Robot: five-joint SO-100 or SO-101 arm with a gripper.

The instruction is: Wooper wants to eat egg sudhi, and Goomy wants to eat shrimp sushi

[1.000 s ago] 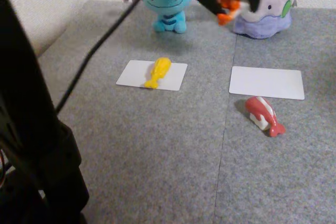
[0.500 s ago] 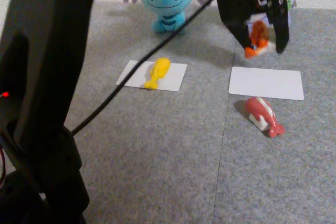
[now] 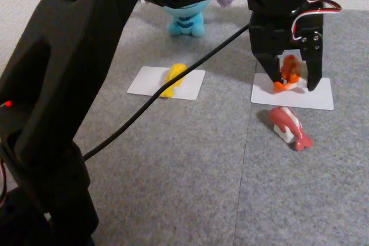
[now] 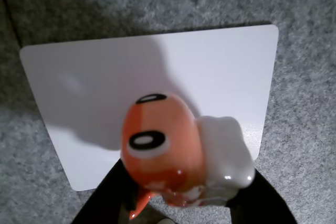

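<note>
The shrimp sushi (image 4: 178, 156) looks like glossy, smooth plastic with bright highlights. The white card (image 4: 157, 77) beneath is smooth and matt, perhaps plastic. The grey mat (image 3: 190, 171) appears rough, felt-like cloth.

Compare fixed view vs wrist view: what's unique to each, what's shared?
Fixed view alone: the egg sudhi on its own white card, the pinkish-red sushi piece on the grey mat, Wooper partly behind the arm, and the black cable.

Wrist view alone: a close look at the shrimp's white rice block from above.

Both: the gripper shut on the shrimp sushi over the right-hand white card.
</note>
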